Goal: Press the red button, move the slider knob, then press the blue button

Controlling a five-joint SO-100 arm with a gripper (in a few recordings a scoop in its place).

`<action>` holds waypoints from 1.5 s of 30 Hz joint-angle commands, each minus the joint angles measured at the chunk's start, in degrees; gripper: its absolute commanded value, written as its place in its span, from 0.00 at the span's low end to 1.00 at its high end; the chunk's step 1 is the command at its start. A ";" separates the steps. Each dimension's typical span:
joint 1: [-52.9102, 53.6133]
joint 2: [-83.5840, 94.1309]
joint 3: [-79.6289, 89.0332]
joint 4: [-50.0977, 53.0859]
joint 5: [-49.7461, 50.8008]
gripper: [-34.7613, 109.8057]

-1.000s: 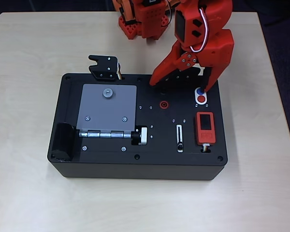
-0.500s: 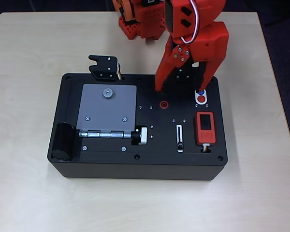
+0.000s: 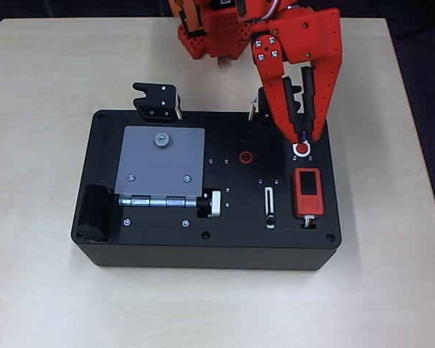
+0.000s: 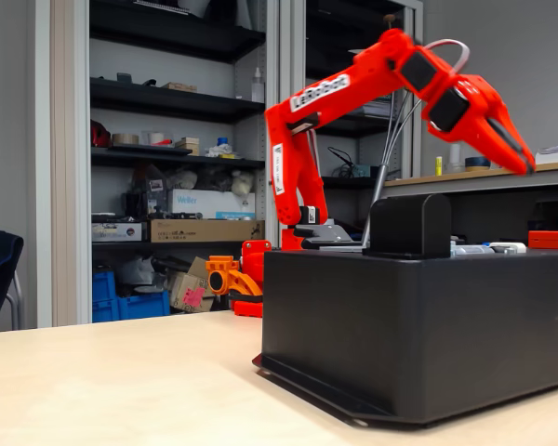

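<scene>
In the overhead view, the red button (image 3: 301, 149) sits near the right rear of the black box (image 3: 167, 243), left in plain view by the gripper (image 3: 302, 138), whose tips nearly meet above it. The blue button is hidden beneath those fingers. The slider knob (image 3: 270, 217) rests at the near end of its slot, left of the red device (image 3: 307, 192).

matt black plastic box (image 3: 167, 246), pale wood-look tabletop (image 3: 43, 87), smooth grey plate (image 3: 159, 163), shiny metal hinge (image 3: 156, 202), orange plastic hand (image 3: 302, 134)
</scene>
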State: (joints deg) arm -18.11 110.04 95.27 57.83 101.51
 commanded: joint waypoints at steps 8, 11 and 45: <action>-1.49 24.26 25.31 -23.47 6.77 0.24; -1.14 31.03 31.46 -24.26 7.47 0.24; 13.27 80.68 80.68 -50.10 18.37 0.24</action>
State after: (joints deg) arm -4.04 189.58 172.71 17.23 116.98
